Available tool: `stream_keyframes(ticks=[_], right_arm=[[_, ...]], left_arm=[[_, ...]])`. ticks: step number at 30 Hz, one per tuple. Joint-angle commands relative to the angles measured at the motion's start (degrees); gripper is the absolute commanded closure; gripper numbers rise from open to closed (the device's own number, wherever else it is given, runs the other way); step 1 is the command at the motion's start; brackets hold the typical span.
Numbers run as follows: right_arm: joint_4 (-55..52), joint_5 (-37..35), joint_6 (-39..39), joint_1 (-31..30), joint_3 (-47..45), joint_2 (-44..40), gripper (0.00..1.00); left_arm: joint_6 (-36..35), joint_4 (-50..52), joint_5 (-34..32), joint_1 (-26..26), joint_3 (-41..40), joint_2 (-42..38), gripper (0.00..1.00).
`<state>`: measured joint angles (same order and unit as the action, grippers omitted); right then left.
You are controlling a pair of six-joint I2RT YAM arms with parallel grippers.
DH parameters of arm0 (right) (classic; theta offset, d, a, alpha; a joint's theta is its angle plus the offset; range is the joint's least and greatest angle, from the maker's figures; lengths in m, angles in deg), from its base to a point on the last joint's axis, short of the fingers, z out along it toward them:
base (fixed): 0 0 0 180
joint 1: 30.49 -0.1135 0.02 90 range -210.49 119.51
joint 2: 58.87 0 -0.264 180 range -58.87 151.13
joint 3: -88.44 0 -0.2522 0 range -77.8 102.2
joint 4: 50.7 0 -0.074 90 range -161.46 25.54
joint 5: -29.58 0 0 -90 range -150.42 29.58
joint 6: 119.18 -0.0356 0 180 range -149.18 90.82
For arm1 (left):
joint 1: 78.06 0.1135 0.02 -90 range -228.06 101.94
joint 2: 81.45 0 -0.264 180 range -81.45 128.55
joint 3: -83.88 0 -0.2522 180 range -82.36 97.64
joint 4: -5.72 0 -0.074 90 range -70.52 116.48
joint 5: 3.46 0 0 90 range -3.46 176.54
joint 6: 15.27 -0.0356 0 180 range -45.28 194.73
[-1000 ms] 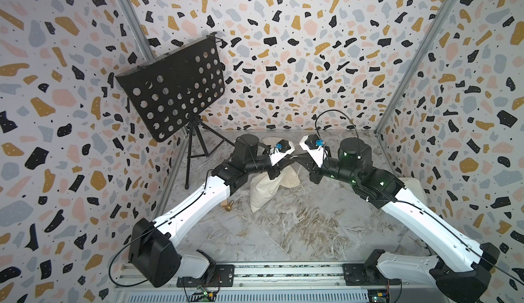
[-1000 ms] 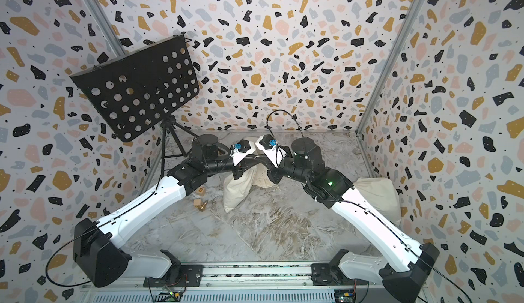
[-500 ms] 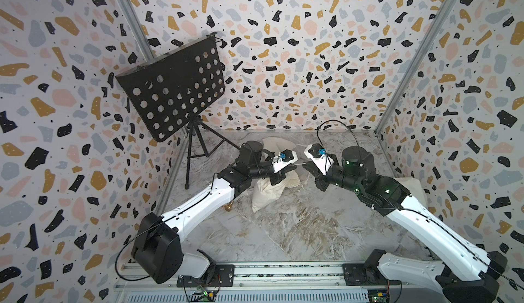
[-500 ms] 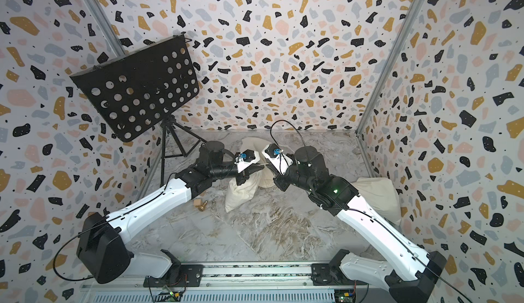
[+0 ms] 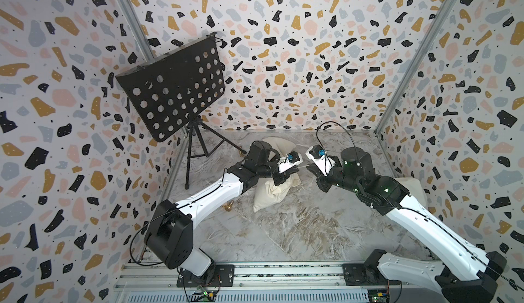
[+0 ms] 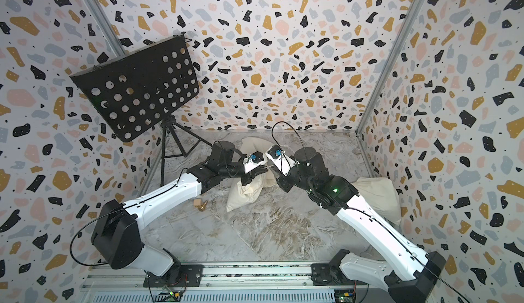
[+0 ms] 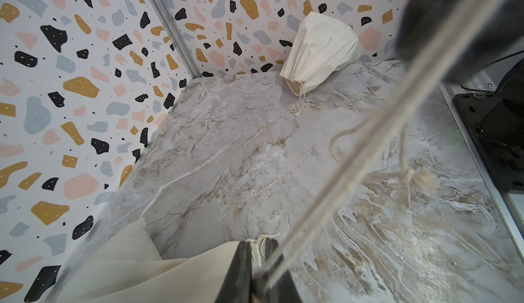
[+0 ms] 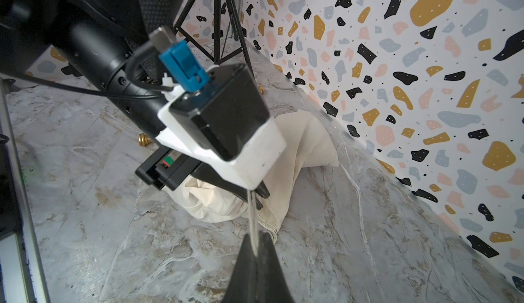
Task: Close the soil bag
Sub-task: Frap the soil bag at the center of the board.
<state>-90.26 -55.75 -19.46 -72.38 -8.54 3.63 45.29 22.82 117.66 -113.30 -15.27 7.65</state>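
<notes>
The soil bag (image 5: 270,195) is a cream cloth sack lying on the marble floor, seen in both top views (image 6: 245,194). My left gripper (image 5: 292,171) sits above its mouth, shut on the drawstring. The thin drawstring (image 5: 302,167) runs taut from there to my right gripper (image 5: 312,170), which is shut on it. In the right wrist view the drawstring (image 8: 252,216) enters my right gripper (image 8: 256,240), with the bag (image 8: 300,145) under the left wrist camera (image 8: 224,123). A knotted string end (image 7: 419,178) hangs loose.
A black perforated music stand (image 5: 173,89) on a tripod stands at the back left. A second cream bag (image 5: 279,143) lies against the right wall. A small brass piece (image 6: 202,205) and a wooden cube (image 6: 197,201) lie left of the soil bag.
Both grippers have come down toward the floor and drawn apart. The drawstring between them is now stretched straight, and the bag has sunk back onto the floor.
</notes>
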Motion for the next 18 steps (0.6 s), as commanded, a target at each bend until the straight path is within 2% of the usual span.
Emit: stream_keyframes(ticks=[1,9,18], right_arm=[[14.1,0.2,0.4,0.3,5.3,-9.6,1.0],[14.1,-4.2,2.2,0.5,4.1,-12.6,1.0],[14.2,-5.8,1.9,0.6,2.4,-15.2,1.0]], left_arm=[[-0.4,20.4,-18.2,2.8,-3.1,7.3,0.86],[-0.5,22.4,-21.6,2.7,-1.8,9.7,0.84],[0.5,23.9,-24.5,2.6,-0.7,11.8,0.82]])
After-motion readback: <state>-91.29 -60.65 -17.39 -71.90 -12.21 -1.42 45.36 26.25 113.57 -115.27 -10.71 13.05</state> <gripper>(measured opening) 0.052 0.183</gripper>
